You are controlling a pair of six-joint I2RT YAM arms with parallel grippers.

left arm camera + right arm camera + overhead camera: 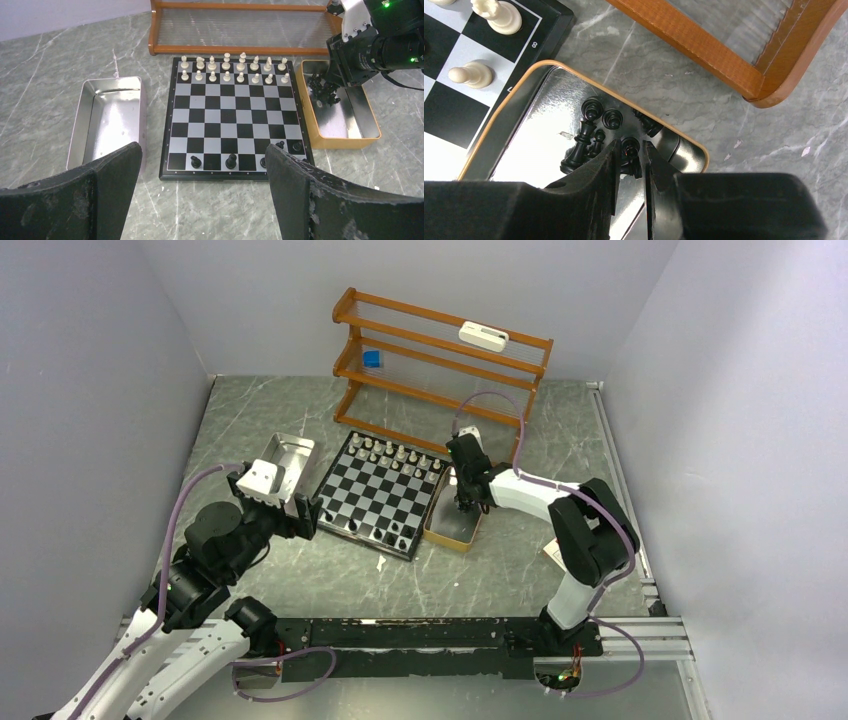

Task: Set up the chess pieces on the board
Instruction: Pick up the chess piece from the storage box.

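Progress stands past half: white pieces (234,69) fill both far rows of the board (235,122); only a few black pieces (231,161) stand on its near rows. The rest lie heaped in the orange-rimmed tin (345,144) just right of it, where the right gripper (629,159) seems still part open around a black pawn (630,147). The left gripper (202,155) hangs spread near the board, one finger hiding its near-right corner.

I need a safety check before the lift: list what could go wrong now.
The right gripper straddles one black piece in a tight heap in the tin; lifting may drag or topple neighbours. Sitting only near the fingertips, it might slip or tilt.
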